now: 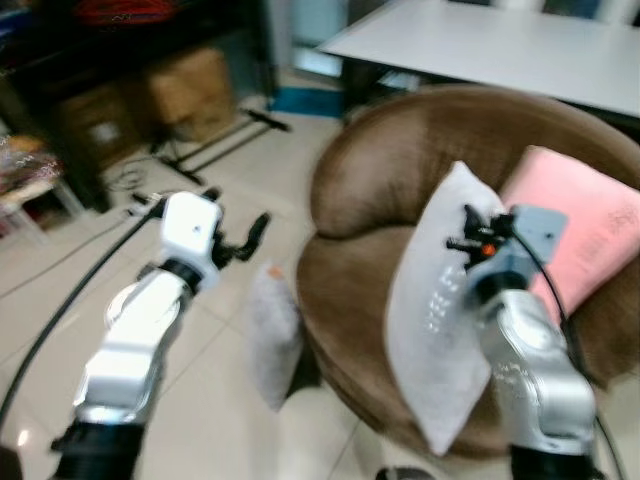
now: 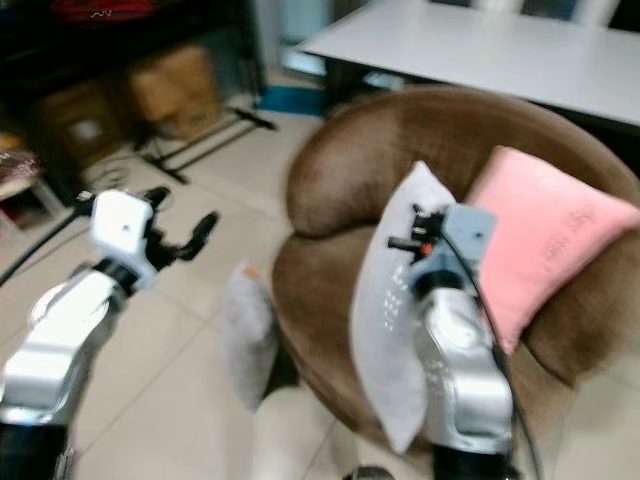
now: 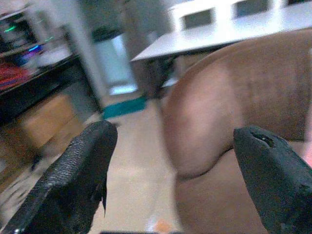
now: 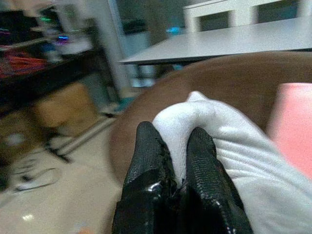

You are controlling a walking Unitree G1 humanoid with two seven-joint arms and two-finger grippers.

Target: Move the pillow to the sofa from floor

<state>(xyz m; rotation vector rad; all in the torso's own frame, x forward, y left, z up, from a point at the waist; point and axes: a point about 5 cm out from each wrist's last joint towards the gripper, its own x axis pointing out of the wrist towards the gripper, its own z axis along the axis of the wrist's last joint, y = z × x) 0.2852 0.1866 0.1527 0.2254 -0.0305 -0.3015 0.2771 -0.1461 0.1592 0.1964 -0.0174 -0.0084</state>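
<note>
A white pillow hangs upright over the seat of the round brown sofa, its lower corner reaching down past the sofa's front rim. My right gripper is shut on the pillow's top corner, with the fabric pinched between the black fingers. A pink pillow leans against the sofa's right side. A second grey pillow stands on the floor against the sofa's left base. My left gripper is open above that floor pillow, holding nothing; its fingertips are spread wide.
A white table stands behind the sofa. Cardboard boxes and a dark shelf sit at the back left, with a black stand's legs and cables on the tiled floor.
</note>
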